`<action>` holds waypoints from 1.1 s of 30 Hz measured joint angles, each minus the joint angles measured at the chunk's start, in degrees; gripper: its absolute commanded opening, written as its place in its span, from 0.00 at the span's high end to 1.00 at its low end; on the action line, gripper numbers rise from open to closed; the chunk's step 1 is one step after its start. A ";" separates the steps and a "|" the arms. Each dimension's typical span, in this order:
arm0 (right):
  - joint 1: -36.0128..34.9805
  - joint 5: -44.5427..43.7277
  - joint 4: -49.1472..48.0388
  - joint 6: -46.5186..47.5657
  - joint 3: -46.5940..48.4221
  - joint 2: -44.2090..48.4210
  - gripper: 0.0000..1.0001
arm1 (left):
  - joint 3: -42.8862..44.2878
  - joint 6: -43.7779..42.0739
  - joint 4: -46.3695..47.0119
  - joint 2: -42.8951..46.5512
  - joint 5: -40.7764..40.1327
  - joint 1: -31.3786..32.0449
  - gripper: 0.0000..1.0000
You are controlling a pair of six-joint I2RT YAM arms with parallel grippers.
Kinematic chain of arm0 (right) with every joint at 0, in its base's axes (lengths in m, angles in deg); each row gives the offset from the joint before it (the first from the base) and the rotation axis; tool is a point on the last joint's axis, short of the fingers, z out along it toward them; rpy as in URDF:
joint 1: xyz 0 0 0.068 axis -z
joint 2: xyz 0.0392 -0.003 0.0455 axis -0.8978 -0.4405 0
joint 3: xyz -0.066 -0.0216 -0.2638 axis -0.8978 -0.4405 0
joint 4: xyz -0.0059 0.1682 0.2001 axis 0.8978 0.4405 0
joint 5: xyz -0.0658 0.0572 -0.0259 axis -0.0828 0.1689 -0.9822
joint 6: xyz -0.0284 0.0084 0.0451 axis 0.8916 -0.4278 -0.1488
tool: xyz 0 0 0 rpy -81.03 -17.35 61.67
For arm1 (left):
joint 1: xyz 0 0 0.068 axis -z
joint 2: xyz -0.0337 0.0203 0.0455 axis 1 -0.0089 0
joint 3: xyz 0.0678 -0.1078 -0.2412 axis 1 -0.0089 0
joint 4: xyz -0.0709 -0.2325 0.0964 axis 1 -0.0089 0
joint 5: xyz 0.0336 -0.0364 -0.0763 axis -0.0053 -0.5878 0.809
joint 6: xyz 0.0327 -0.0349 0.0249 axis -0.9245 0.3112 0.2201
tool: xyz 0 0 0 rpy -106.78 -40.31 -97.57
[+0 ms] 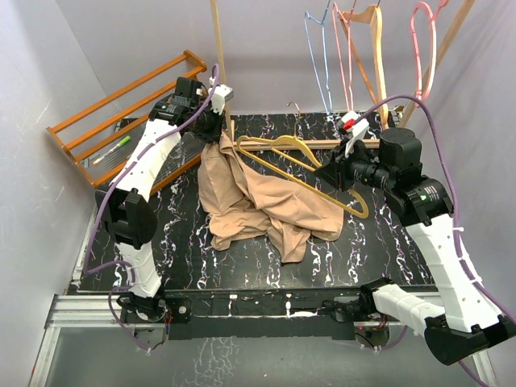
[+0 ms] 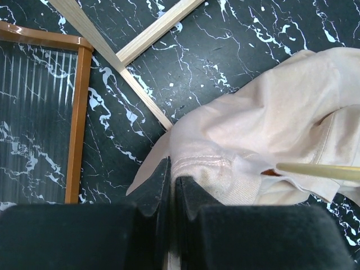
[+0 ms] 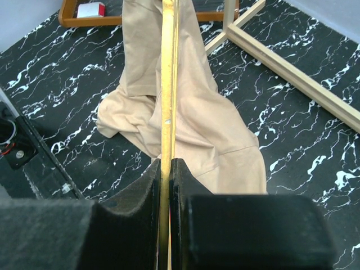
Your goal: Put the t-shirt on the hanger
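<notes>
In my left wrist view, the tan-beige fabric t-shirt [image 2: 270, 112] vanishes between the black pads of my left gripper [image 2: 171, 179] and runs off the right edge. The thin mustard-yellow hanger [image 2: 318, 170] shows only as a blurred bar against the t-shirt, clipped at that edge. From my right wrist, its bar leaves the frame top over the t-shirt. A small white-and-red object [image 3: 90, 9], left of the t-shirt, is whole in the frame; I cannot tell what it is.

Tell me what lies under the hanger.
The t-shirt is bunched beneath the hanger, with bare table around it. What the fabric covers cannot be seen.
</notes>
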 measured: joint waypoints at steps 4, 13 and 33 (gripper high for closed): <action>-0.13 1.16 0.76 0.09 -0.50 -0.02 0.92 | 0.74 -0.11 -0.59 -0.50 0.00 -0.04 1.00; -1.05 1.99 1.03 0.48 -1.90 -0.20 0.92 | 5.35 -0.07 -1.75 -2.14 0.39 -0.31 1.00; -1.51 0.55 -1.36 1.09 -3.85 -0.55 0.92 | 3.69 -2.67 -5.75 -2.62 2.84 -0.37 1.00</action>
